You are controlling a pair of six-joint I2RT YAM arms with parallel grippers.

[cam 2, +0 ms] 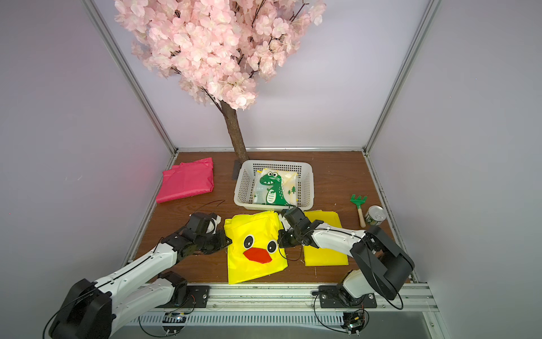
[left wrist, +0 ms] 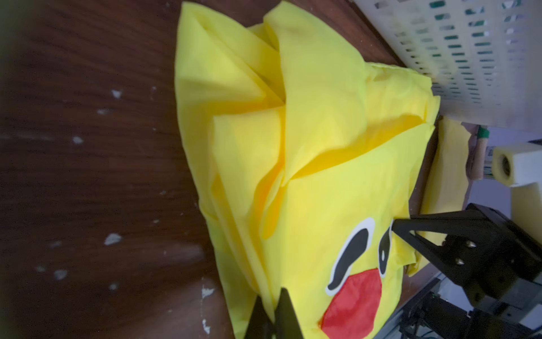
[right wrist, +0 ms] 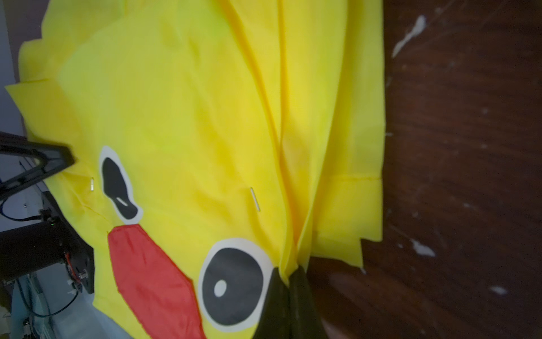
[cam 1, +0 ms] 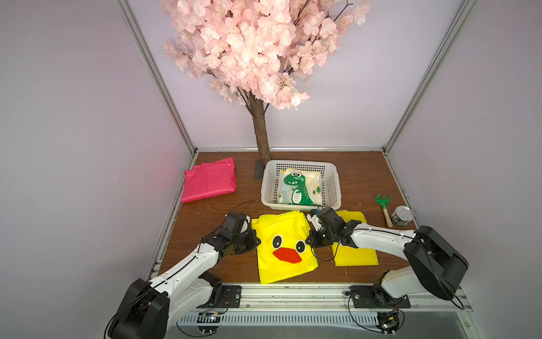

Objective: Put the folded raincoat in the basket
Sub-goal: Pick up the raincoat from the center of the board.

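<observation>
A folded yellow raincoat (cam 1: 286, 246) (cam 2: 254, 245) with a duck face lies on the wooden table just in front of the white perforated basket (cam 1: 333, 186) (cam 2: 307, 185). My left gripper (cam 1: 258, 243) (left wrist: 272, 305) is shut on the raincoat's left edge, a fold of yellow fabric (left wrist: 293, 176) pinched between its black fingers. At the opposite edge my right gripper (cam 1: 307, 241) (right wrist: 289, 278) is shut on the cloth (right wrist: 205, 117) beside the duck's eye. In the basket lies a folded raincoat with a green dinosaur print (cam 1: 297, 187) (cam 2: 272, 187).
A pink folded raincoat (cam 1: 208, 183) lies at the back left. A plain yellow folded one (cam 1: 356, 252) lies under my right arm. A green toy rake (cam 1: 384, 207) and a tin can (cam 1: 401, 215) stand at the right edge. The blossom tree's trunk (cam 1: 261, 132) rises behind the basket.
</observation>
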